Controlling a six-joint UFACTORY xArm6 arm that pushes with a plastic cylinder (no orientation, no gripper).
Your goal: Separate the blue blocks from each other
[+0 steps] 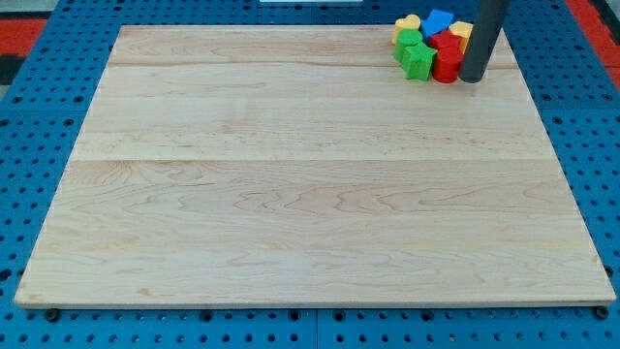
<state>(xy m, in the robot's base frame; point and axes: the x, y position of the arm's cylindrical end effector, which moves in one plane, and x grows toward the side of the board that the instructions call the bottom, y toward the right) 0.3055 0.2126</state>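
All the blocks sit in one tight bunch at the top right corner of the wooden board (291,194). The rod has no gripper, so there is nothing to open or close. Its tip (474,79) is down on the board, touching the right side of the bunch, next to a red block (448,64).

Blue shows at the back of the bunch by the top edge. Whether there is a second blue block, perhaps hidden behind the rod, I cannot tell.

A green block (418,60), two yellow blocks (408,23) and a red block (462,32) crowd around the blue. A push could shove the whole bunch along together. Whatever is blue there could also slide off the board's top edge, which is very near.
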